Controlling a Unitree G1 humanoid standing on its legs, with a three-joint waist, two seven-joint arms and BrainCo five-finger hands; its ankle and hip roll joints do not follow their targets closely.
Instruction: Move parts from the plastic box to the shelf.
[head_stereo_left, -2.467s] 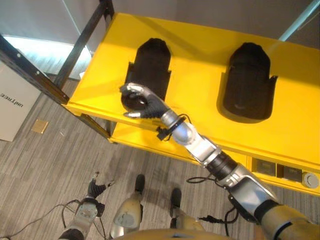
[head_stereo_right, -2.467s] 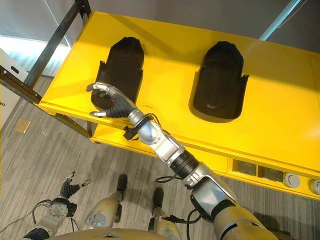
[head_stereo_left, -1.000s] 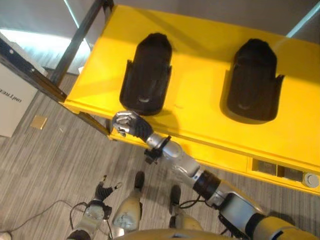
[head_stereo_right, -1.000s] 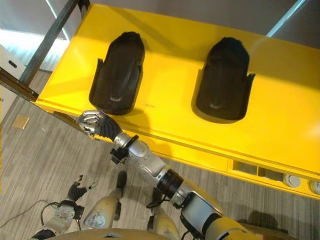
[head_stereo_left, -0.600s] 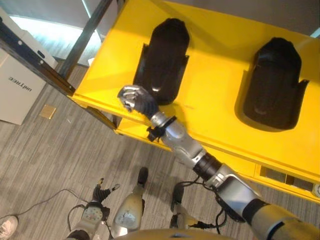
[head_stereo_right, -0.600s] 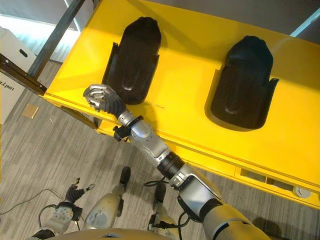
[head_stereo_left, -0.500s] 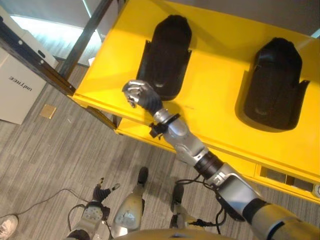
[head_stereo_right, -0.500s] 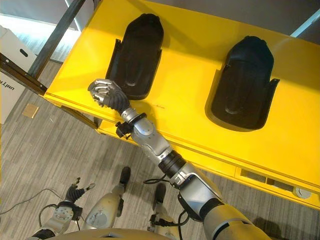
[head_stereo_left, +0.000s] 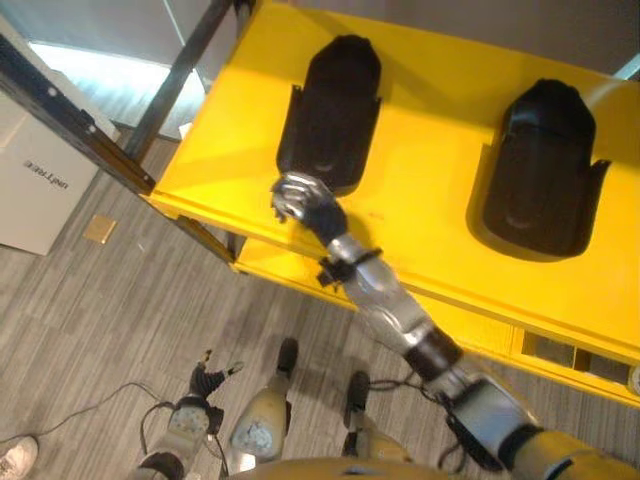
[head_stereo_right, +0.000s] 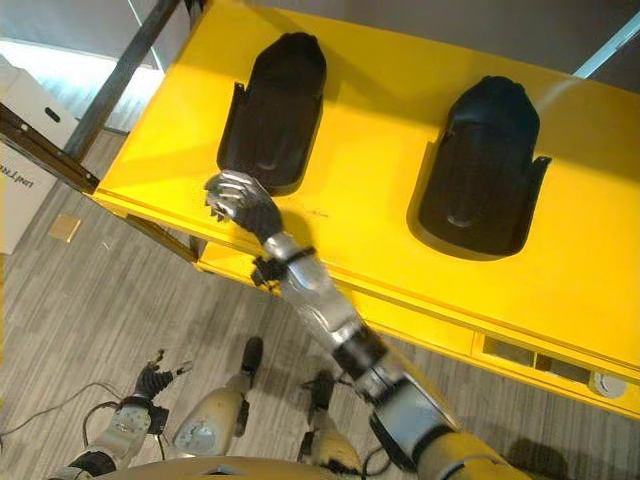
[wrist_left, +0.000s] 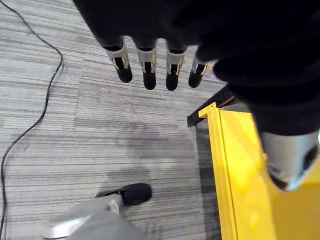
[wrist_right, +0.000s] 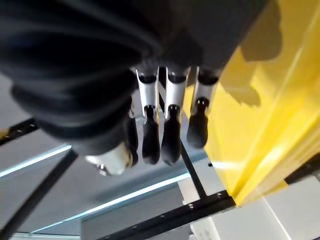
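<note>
Since the earlier frame right hand (head_stereo_right: 240, 203) has hardly moved, still over the shelf (head_stereo_right: 360, 215) edge, fingers curled and holding nothing, just before the left black part (head_stereo_right: 275, 110); left hand (wrist_left: 155, 62) hangs relaxed.

Yellow shelf (head_stereo_left: 420, 190) — two black parts (head_stereo_left: 330, 110) — grey-striped floor (head_stereo_left: 110, 300)

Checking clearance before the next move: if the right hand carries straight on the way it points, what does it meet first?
Probably the dark frame post at the left end of the yellow shelf; the right hand is still short of it, though depth is unclear.
</note>
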